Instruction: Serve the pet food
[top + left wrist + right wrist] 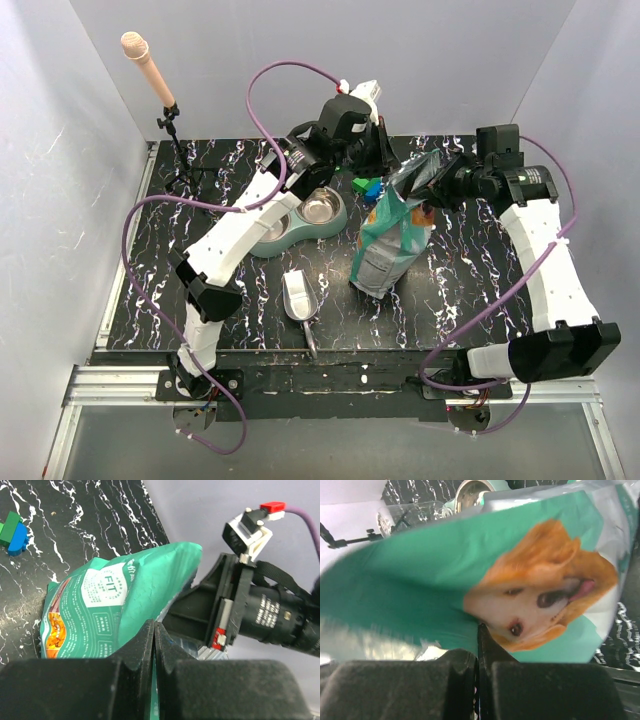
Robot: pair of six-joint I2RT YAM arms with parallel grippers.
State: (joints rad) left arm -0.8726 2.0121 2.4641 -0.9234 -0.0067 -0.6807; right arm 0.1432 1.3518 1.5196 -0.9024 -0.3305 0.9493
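Note:
The teal-and-white pet food bag (392, 238) stands upright at mid-table, its top pulled between both arms. My left gripper (384, 160) is at the bag's far top edge; in the left wrist view its fingers (154, 626) are shut with a thin strip of the teal bag (125, 592) pinched between them. From the right, my right gripper (433, 186) reaches the top of the bag. In the right wrist view it (479, 630) is shut against the bag's edge, just below the printed dog (545, 587). The pet food itself is hidden.
A metal scoop (298, 297) lies on the table left of the bag. A teal double bowl (300, 217) sits behind it, partly under the left arm. Small green and blue blocks (13, 532) lie behind the bag. A microphone stand (170, 120) rises at the back left.

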